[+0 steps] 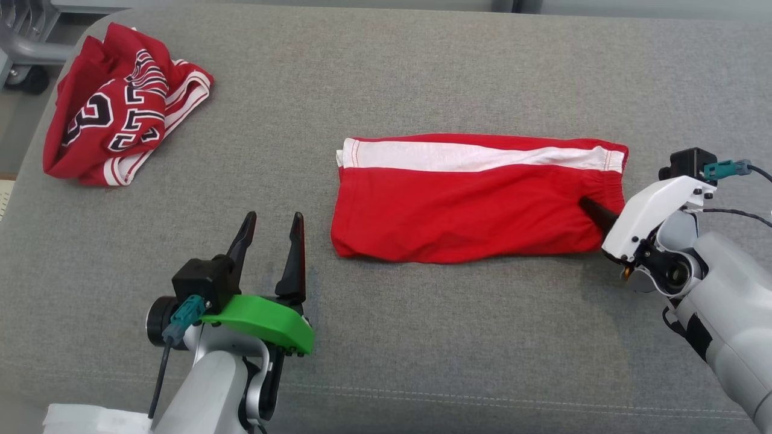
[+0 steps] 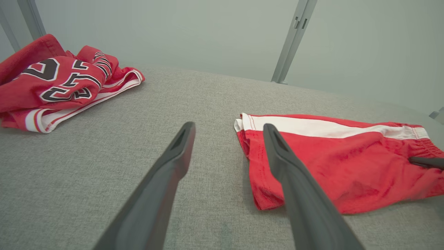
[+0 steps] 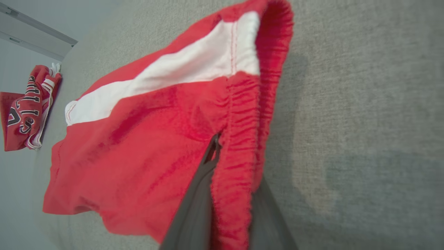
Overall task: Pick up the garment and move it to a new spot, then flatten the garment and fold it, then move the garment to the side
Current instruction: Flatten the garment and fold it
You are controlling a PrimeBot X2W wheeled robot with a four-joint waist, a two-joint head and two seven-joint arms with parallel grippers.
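The garment is a pair of red shorts with a white side stripe, lying folded and flat in the middle of the grey padded surface. My right gripper is at its right end and is shut on the elastic waistband. One dark finger lies on top of the cloth and the other is under it. The left gripper stands open just left of the shorts' leg hem, touching nothing. In the left wrist view the garment lies to the right of that open gripper.
A crumpled red jersey with black and white lettering lies at the far left corner of the surface. A grey metal frame rises behind the far edge. Something white sits at the near left edge.
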